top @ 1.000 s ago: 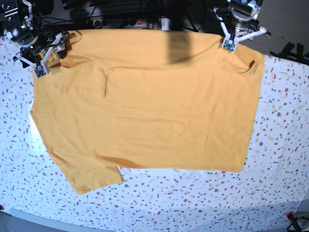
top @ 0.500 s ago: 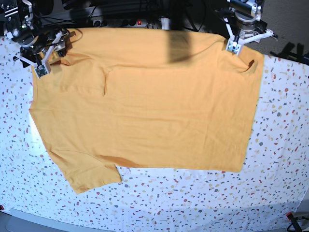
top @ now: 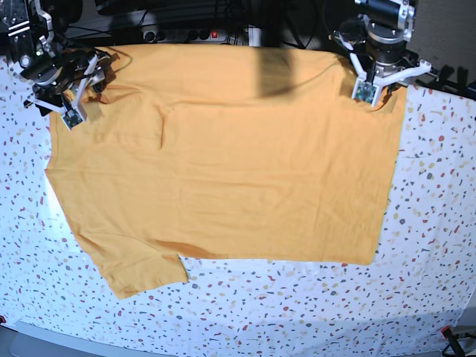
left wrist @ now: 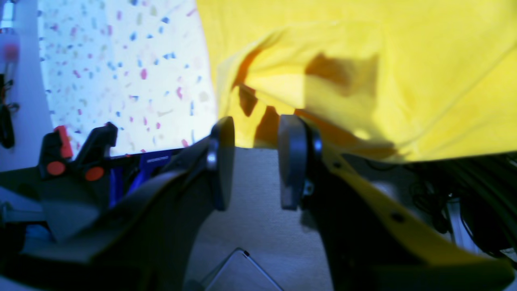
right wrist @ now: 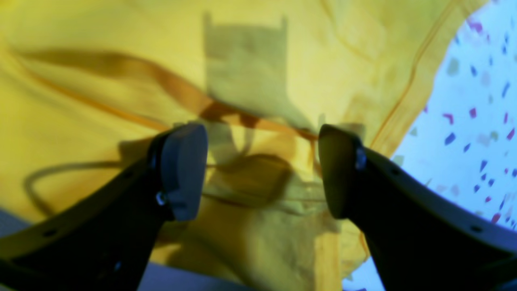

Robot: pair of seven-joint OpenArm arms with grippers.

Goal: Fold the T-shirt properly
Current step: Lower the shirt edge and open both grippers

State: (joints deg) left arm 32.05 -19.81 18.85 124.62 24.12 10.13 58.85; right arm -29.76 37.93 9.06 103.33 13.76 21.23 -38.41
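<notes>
On speckled cloth [top: 439,223] — soft, creased T-shirt [top: 223,163]

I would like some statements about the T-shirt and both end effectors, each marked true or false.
1. The T-shirt lies spread flat on the speckled cloth. True.
2. The right end effector is clamped shut on the fabric. False: its jaws stand wide apart above the shirt.
3. The left end effector has a gap between its jaws. True.
4. The shirt is already folded in half. False: it lies open, one sleeve sticking out at the near edge.
5. Both end effectors are near the shirt's far edge in the base view. True.
</notes>
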